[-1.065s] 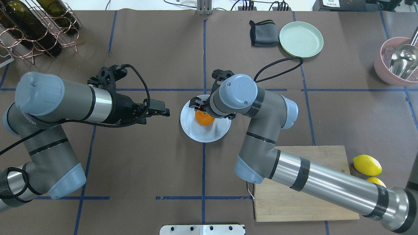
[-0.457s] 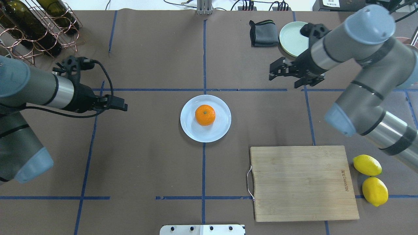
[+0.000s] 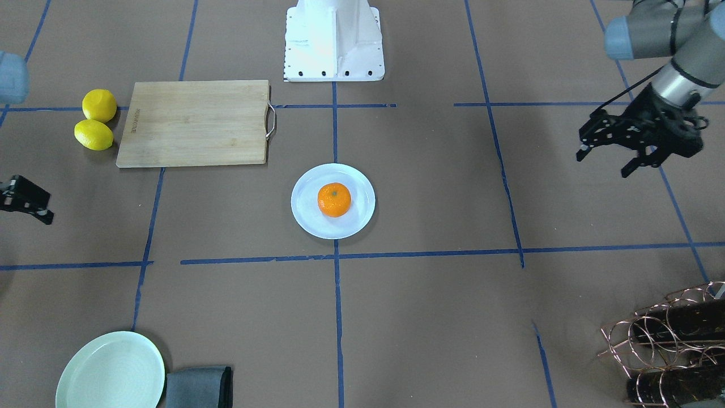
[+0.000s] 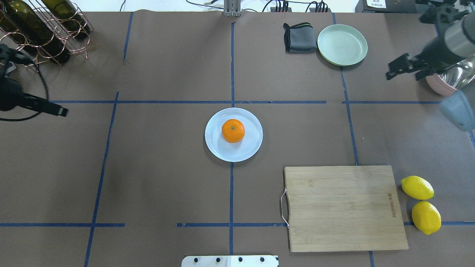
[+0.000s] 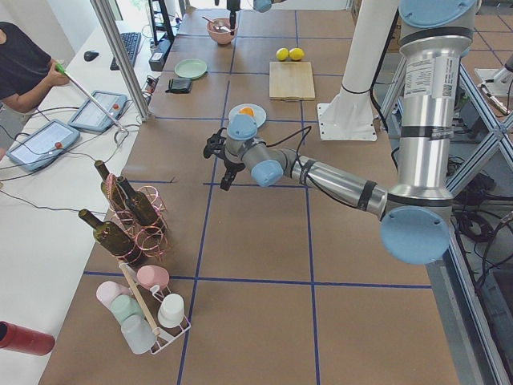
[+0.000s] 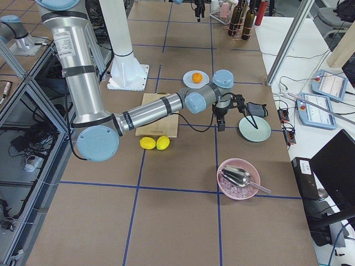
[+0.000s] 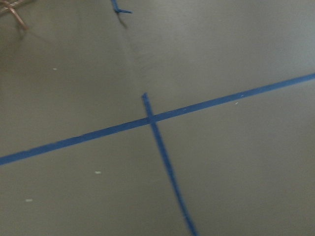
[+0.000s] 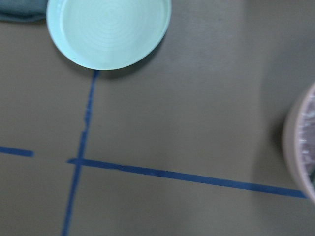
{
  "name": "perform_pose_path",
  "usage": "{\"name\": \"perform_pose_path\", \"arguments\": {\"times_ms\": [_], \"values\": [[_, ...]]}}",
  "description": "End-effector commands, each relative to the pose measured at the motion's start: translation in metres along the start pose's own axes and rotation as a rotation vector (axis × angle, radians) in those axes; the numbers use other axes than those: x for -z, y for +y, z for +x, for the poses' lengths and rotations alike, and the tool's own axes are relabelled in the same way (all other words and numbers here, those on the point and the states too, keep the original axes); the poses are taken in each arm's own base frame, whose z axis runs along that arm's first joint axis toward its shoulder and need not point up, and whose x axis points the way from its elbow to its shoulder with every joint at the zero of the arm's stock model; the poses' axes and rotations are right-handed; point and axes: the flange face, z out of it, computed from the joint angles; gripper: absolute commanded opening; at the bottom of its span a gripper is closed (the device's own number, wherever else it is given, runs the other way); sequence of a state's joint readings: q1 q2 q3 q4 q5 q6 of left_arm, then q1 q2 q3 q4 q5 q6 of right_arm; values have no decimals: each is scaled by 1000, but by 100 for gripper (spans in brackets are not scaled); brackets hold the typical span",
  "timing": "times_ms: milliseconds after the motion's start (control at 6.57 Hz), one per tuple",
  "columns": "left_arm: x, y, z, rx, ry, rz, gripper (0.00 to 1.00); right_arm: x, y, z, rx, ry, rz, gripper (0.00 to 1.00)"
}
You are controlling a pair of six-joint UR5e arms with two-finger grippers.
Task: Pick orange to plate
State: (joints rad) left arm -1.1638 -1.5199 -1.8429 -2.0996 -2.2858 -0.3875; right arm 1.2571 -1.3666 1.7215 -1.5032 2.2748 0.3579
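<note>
The orange (image 4: pixel 233 130) sits by itself near the middle of the pale bluish-white plate (image 4: pixel 219 152) at the table's centre; the front-facing view shows the orange (image 3: pixel 334 199) and the plate (image 3: pixel 308 218) too. My left gripper (image 3: pixel 603 163) hangs far off toward the wine rack, fingers spread and empty. My right gripper (image 4: pixel 402 77) is far away by the pink bowl, open with nothing in it. Neither wrist view shows the orange or its plate.
A wooden cutting board (image 4: pixel 341 207) lies at the near right with two lemons (image 4: pixel 417 187) beside it. At the far right are a mint-green plate (image 4: pixel 342 44), a grey cloth (image 4: pixel 298 37) and a pink bowl (image 4: pixel 439 85). A copper wine rack (image 4: pixel 41 29) holds bottles at the far left.
My right gripper, down at the orange on the plate a second ago, has lifted away to the far right. My left arm has pulled back to the left. The orange stayed put.
</note>
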Motion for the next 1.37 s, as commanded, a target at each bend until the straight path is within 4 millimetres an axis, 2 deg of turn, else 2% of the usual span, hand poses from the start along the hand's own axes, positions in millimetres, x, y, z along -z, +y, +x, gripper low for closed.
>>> {"name": "perform_pose_path", "arguments": {"times_ms": [0, 152, 304, 457, 609, 761, 913, 1217], "values": [[49, 41, -110, -55, -12, -6, 100, 45, 22, 113, 129, 73, -85, 100], [67, 45, -133, -35, -45, -54, 100, 46, 34, 161, 163, 67, -116, 100], [88, 53, -160, 13, -68, -96, 100, 42, 40, 187, 165, 62, -135, 100], [104, 18, -147, 52, -71, -131, 100, 56, 46, 202, 116, 33, -118, 100], [100, 28, -156, 43, -65, -167, 100, 58, 52, 203, 102, 12, -115, 100], [98, 24, -155, 73, -59, -189, 100, 57, 53, 205, 102, 19, -117, 100], [104, 18, -150, 141, -56, -240, 100, 54, 54, 208, 89, 17, -122, 100], [104, 33, -150, 173, -45, -268, 100, 55, 54, 205, 98, 22, -119, 100]]}}
